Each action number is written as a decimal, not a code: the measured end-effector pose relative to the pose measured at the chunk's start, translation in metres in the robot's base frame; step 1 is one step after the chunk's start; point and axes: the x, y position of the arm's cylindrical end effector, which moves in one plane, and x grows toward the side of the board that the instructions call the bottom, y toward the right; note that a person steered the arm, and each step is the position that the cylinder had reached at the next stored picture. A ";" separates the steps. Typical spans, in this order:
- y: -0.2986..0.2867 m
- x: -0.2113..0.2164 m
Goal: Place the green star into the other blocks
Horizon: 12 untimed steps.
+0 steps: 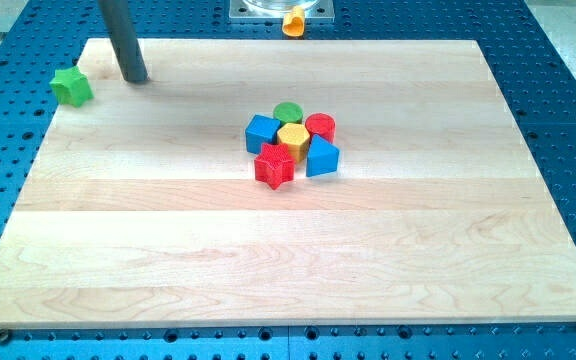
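The green star [71, 87] sits at the board's far left edge near the view's top left, partly overhanging the edge. My tip [136, 79] rests on the board just to the right of the star, a short gap apart. The other blocks form a tight cluster near the board's middle: a green cylinder [288, 113], a red cylinder [320, 127], a blue cube [262, 132], a yellow hexagon [293, 137], a blue triangular block [321, 158] and a red star [274, 166].
The wooden board [288, 260] lies on a blue perforated table [568, 120]. An orange piece [294, 21] sits by the metal arm base [280, 10] beyond the board's top edge.
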 end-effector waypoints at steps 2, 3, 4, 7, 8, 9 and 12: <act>-0.095 -0.003; -0.096 -0.003; -0.096 0.006; -0.038 0.099; -0.020 0.143; -0.021 0.147; 0.011 0.181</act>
